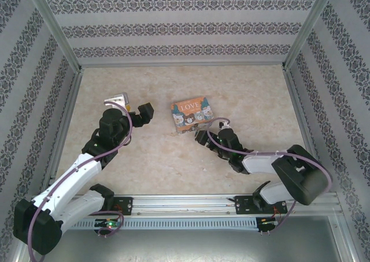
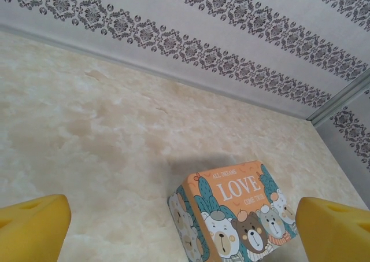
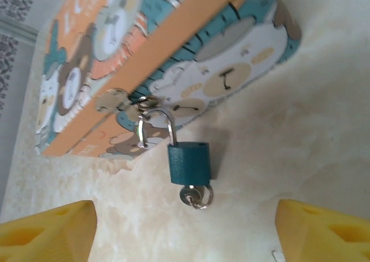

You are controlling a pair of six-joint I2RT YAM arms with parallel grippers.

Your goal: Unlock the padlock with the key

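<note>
You're holding the right gripper [image 3: 188,233] spread at the front of the tin [image 3: 173,42], where the padlock [image 3: 189,162] is hanging off the hasp [image 3: 124,100], key [image 3: 195,196] inserted. Your left gripper [image 2: 184,227] is hovering spread beside the tin, likely to brace it.

Both arms reach forward, angled inward. Left gripper [image 2: 185,230] jaws wide apart. Right gripper [image 3: 185,233] jaws wide apart.
</note>
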